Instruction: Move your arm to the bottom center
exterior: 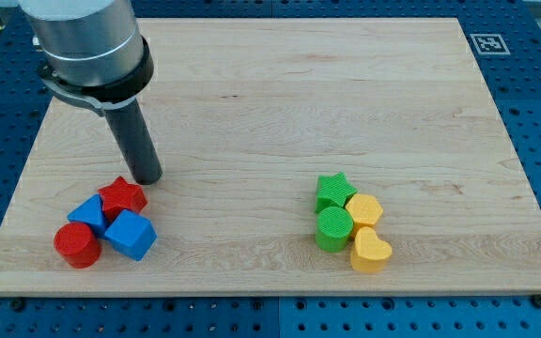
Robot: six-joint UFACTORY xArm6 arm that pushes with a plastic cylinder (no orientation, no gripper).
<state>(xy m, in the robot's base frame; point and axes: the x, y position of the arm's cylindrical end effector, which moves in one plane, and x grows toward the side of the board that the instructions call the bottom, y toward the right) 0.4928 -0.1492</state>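
Bottom-centre board [242, 272] is seen right of and below my tip [146, 178], which apparently just touches the red star [123, 196]; no fingers fitted, nothing grasped.

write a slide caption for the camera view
My tip is just beside the red star in the left block cluster; green and yellow blocks sit grouped at right on the wooden board.

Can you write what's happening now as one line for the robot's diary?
tip: just beside red star | target: bottom center, not reached | left cluster: red, blue | right cluster: green, yellow

My tip [146, 177] apparently touching red star [122, 197]
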